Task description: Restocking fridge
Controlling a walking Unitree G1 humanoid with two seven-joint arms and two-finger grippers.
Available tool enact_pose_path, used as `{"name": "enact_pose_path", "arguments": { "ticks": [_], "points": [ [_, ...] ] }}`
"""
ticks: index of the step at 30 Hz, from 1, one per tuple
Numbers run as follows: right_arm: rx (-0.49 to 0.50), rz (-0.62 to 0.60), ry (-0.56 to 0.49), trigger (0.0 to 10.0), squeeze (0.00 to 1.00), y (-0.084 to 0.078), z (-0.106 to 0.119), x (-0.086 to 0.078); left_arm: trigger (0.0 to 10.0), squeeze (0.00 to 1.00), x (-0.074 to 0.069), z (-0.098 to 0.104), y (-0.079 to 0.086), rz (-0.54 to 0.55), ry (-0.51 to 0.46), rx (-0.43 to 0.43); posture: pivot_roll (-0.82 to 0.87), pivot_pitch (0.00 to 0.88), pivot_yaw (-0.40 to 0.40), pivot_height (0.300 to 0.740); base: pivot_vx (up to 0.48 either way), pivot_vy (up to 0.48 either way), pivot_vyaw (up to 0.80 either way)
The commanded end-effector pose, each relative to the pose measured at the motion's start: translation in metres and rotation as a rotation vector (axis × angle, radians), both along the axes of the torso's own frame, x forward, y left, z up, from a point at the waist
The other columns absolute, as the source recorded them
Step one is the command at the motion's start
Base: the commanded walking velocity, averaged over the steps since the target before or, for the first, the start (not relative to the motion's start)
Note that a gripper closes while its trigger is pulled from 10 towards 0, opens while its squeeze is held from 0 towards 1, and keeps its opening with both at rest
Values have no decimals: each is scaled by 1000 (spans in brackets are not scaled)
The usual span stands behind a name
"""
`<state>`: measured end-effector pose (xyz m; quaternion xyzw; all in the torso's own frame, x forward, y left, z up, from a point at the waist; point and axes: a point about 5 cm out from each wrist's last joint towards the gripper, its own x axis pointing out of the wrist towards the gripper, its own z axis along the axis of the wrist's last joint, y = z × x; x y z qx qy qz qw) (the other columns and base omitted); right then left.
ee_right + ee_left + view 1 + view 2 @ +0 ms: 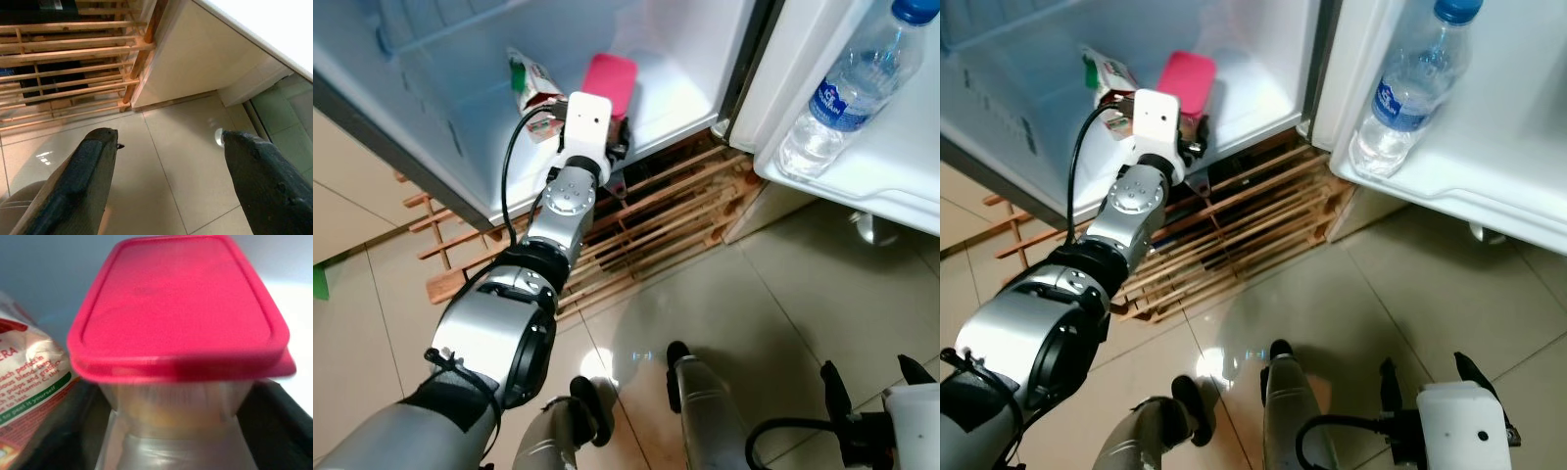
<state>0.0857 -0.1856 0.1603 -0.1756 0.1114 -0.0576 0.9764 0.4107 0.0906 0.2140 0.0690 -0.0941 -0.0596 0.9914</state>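
Observation:
A clear container with a pink lid [609, 83] stands on the white floor of the open fridge [677, 98]. My left gripper [618, 125] reaches into the fridge and is shut on the container's lower body. In the left wrist view the pink lid [178, 308] is very close, with a dark finger [276, 431] on either side of the clear tub. A red, white and green carton [532, 86] stands right beside the container, to its left. My right gripper [168, 139] hangs low over the tiled floor, open, with nothing between its fingers.
A water bottle [850, 86] stands in the fridge door shelf [862, 191] at the upper right. A wooden slatted rack [651, 215] lies under the fridge. My legs [700, 401] stand on beige tiles [773, 294] below.

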Motion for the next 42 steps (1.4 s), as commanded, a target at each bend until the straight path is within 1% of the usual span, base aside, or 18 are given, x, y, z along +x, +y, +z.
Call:
{"name": "enact_pose_path", "arguments": {
  "ticks": [1, 3, 7, 9, 13, 17, 18, 19, 25, 28, 29, 34, 35, 36, 37, 38, 39, 42],
  "points": [
    [1, -6, -4, 10000, 0, 2, 3, -1, 10000, 1000, 1, 1, 6, 35, -3, 16, -541, 427, 80, 736, 0, 0, 0],
    [2, -6, -5, 10000, 0, 3, 3, -1, 10000, 1000, 2, 4, 6, 39, -18, 20, -538, 424, 81, 736, 0, 0, 0],
    [6, -3, -8, 10000, 0, 4, 3, 1, 10000, 1000, 4, 34, 6, 59, -168, 124, -522, 414, 88, 736, 0, 0, 0],
    [10, -1, -8, 10000, 0, 5, 2, 4, 10000, 1000, 4, 43, 3, 51, -204, 133, -510, 407, 92, 736, 0, 0, 0],
    [11, 11, -19, 10000, 0, 7, -1, 11, 10000, 1000, 3, 48, -3, 17, -210, 86, -499, 387, 102, 736, 0, 0, 0],
    [11, 10, -30, 10000, 0, 6, -4, 16, 10000, 1000, 4, 44, -7, -22, -161, 7, -480, 360, 114, 736, 0, 0, 0],
    [11, 10, -35, 10000, 0, 6, -5, 19, 10000, 745, 4, 41, -9, -42, -141, -10, -472, 348, 119, 736, 0, 0, 0],
    [13, 12, -48, 10000, 0, 6, -8, 25, 10000, 0, 2, 32, -15, -94, -103, -50, -454, 323, 127, 736, 0, 0, 0],
    [15, 30, -93, 10000, 0, 7, -12, 45, 10000, 0, -7, 5, -34, -245, -17, -127, -408, 251, 146, 736, 0, 0, 0],
    [19, 40, -133, 10000, 0, 8, -14, 61, 10000, 0, -15, 0, -38, -316, -60, -149, -367, 184, 159, 736, 0, 0, 0],
    [19, 40, -133, 10000, 0, 8, -14, 61, 10000, 0, -15, 0, -38, -316, -60, -149, -367, 184, 159, 736, 0, 0, 0],
    [31, 55, -206, 10000, 0, 11, -15, 89, 10000, 0, -34, 20, -26, -380, -272, -83, -318, 101, 174, 736, 0, 0, 0],
    [26, 55, -255, 10000, 0, 12, -11, 99, 10000, 0, -56, 32, -16, -410, -427, -30, -301, 76, 180, 736, 0, 0, 0],
    [26, 55, -255, 10000, 0, 12, -11, 99, 10000, 0, -56, 32, -16, -410, -427, -30, -301, 76, 180, 736, 0, 0, 0],
    [24, 47, -274, 10000, 0, 12, -10, 104, 10000, 0, -64, 32, -14, -430, -471, -3, -283, 48, 180, 736, 0, 0, 0],
    [33, 34, -301, 10000, 0, 9, -8, 115, 10000, 0, -77, 22, -9, -445, -444, 0, -251, 20, 173, 736, 0, 0, 0],
    [33, 34, -301, 10000, 0, 9, -8, 115, 10000, 0, -77, 22, -9, -445, -444, 0, -251, 20, 173, 736, 0, 0, 0],
    [46, 35, -327, 10000, 0, 7, -9, 132, 10000, 0, -86, 3, 0, -413, -352, 5, -214, 0, 162, 736, 0, 0, 0]
  ]
}}
